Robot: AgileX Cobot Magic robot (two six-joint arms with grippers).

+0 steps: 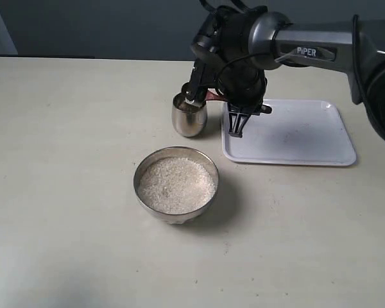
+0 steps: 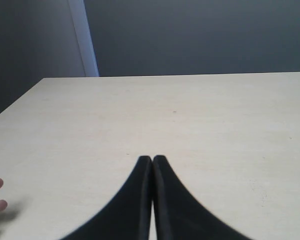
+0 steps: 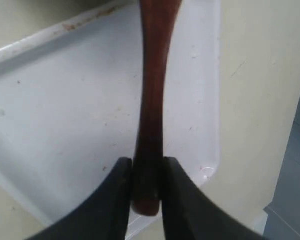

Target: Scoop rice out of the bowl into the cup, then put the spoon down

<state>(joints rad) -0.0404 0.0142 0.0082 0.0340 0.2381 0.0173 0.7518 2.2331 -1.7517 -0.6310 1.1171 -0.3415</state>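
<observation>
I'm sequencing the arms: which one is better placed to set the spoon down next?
Right. The right gripper is shut on the spoon, held at the cup beside the white tray. The left gripper is shut on nothing over the table, with none of these in its view.

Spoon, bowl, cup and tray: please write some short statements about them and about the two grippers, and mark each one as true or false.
1. The right gripper is shut on the handle of the spoon. True.
2. The bowl is empty. False: it holds a heap of rice.
3. The left gripper is open. False: it is shut, with nothing between its fingers.
4. In the exterior view, the white tray lies to the right of the cup. True.
5. The spoon lies flat on the tray. False: the right gripper holds it, and it does not rest on the tray.
</observation>
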